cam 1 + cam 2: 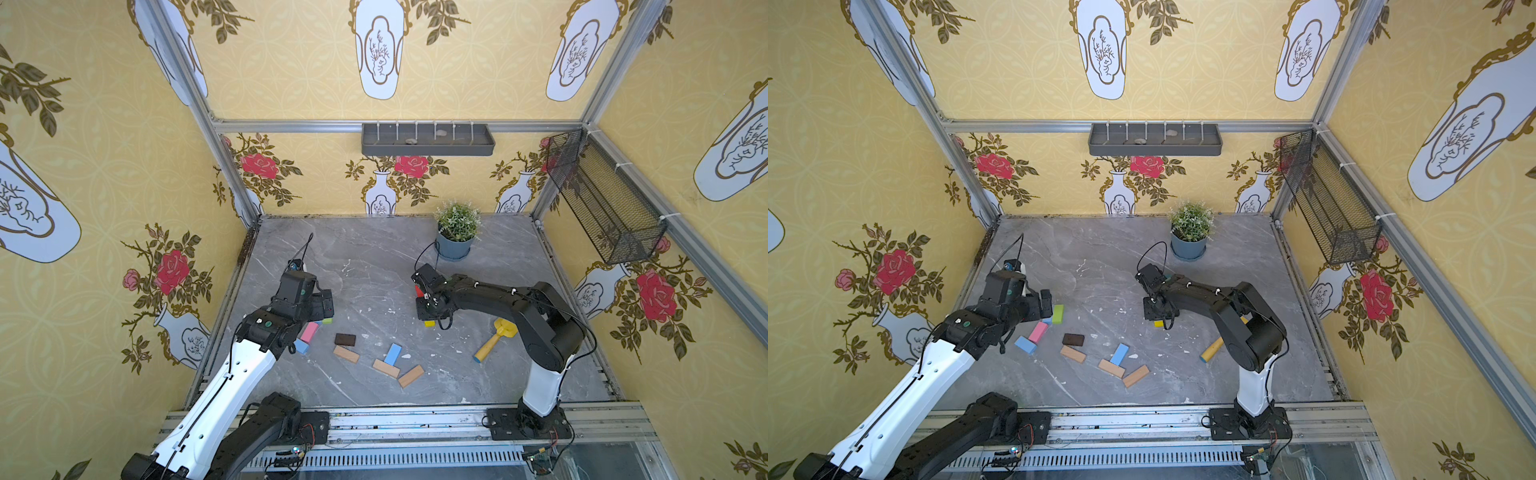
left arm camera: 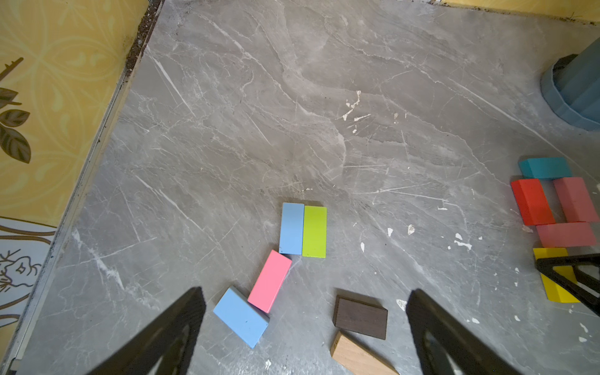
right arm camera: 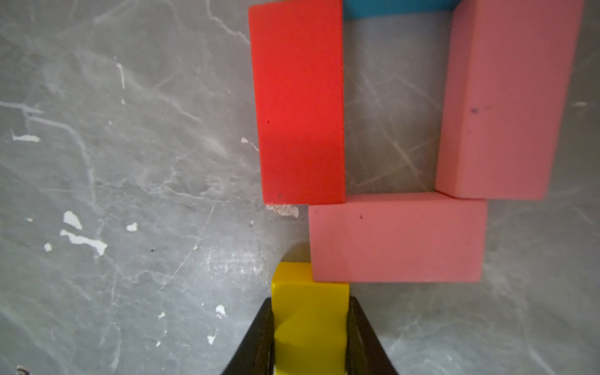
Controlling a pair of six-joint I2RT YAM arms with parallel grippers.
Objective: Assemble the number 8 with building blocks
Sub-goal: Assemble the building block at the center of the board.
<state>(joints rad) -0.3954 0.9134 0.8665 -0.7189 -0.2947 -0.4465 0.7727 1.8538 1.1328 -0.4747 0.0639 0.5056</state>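
Note:
My right gripper point(image 3: 310, 302) is shut on a yellow block point(image 3: 310, 328), whose end touches the lower edge of a pink block point(image 3: 397, 238). That pink block, a red block point(image 3: 297, 100), another pink block point(image 3: 506, 97) and a teal block point(image 3: 396, 8) form one square loop on the table. My left gripper point(image 2: 305, 293) hangs open and empty above loose blocks: light blue point(image 2: 241, 316), pink point(image 2: 270, 281), dark brown point(image 2: 360, 317), tan point(image 2: 357, 357), plus light blue point(image 2: 292, 228) beside green point(image 2: 314, 231). In a top view the right arm hides most of the loop.
More loose blocks lie near the front middle: light blue point(image 1: 392, 354) and two tan ones point(image 1: 386, 368) point(image 1: 411, 376). A yellow toy tool point(image 1: 494, 338) lies beside the right arm. A potted plant point(image 1: 456, 245) stands at the back.

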